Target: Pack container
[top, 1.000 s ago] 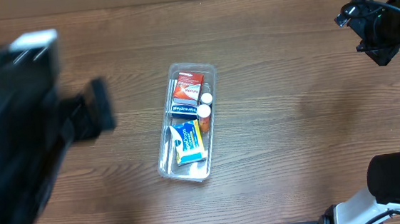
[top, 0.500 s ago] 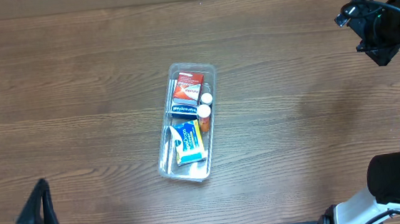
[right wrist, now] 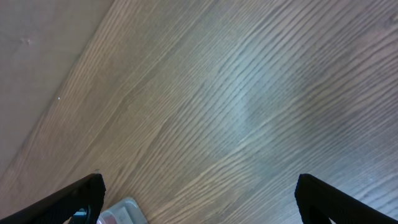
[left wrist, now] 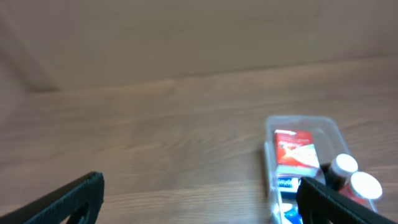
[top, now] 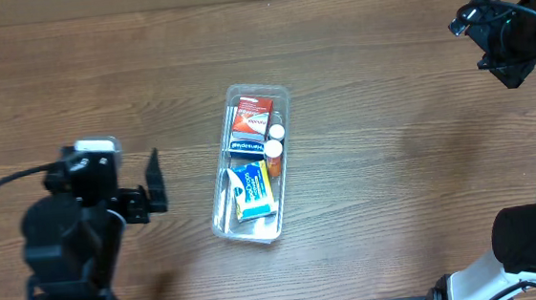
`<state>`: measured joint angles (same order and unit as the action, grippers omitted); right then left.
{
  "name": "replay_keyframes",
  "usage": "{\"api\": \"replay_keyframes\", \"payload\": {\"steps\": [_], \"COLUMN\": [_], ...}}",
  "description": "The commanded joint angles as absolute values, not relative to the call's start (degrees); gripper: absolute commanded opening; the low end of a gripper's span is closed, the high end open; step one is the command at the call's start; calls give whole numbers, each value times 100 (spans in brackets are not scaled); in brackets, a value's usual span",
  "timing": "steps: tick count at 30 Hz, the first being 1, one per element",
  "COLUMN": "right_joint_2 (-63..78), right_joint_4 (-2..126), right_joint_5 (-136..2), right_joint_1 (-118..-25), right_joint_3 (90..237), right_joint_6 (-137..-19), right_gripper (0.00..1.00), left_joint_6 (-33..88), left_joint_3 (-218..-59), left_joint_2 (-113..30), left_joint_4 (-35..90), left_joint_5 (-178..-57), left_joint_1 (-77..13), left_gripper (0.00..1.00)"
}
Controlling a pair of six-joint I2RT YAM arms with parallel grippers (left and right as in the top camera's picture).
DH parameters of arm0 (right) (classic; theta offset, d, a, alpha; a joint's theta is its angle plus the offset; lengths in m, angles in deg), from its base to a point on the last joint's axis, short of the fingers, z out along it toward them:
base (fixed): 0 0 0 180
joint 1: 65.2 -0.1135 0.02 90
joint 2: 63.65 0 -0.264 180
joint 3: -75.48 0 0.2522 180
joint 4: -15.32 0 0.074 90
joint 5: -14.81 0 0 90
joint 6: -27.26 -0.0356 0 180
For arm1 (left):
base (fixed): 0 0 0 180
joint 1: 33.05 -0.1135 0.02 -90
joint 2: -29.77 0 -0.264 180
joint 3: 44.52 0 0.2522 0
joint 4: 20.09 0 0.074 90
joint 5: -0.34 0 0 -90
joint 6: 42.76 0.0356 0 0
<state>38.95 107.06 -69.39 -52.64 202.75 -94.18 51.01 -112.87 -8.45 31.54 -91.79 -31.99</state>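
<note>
So, left pincer (left wrist: 200,186) is wide open and empty, near the left side of the container (top: 286,93) at the centre of the desk (top: 393,159). Thin clear plastic, probably light, flexy and slick; I'd pinch a long wall under the rim. Right pincer (right wrist: 199,183), far right, gapes empty too.

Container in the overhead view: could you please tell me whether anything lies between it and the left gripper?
Nothing visible does. The open left gripper sits left of the container, with only bare table between them. The boxes and bottles lie inside the container, not in the way.
</note>
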Motion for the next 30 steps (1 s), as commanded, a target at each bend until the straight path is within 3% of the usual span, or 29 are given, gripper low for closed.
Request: {"api": "replay_keyframes", "payload": {"steps": [1, 10, 20, 30], "right_joint_2": [3838, 3838, 3836, 3836], "right_joint_4": [10679, 10679, 10679, 10679], "right_joint_5": [-6908, -6908, -6906, -6908], "right_joint_1": [-5260, -5260, -5260, -5260], "right_joint_3": [20363, 20363, 20363, 20363], "right_joint_6": [-9379, -9379, -9379, -9379], "right_gripper": [100, 100, 100, 100], "left_joint_6": [5302, 5112, 5020, 5024], "left_joint_3": [-9932, -7766, -6338, -6347], "left_joint_2": [-198, 2187, 2941, 2864], "left_joint_4": [2249, 1823, 999, 1047], "left_joint_5": [-9872, -9826, -9874, -9828], "left_joint_1": [-3238, -3288, -3376, -3378], "left_gripper": [100, 100, 100, 100]}}
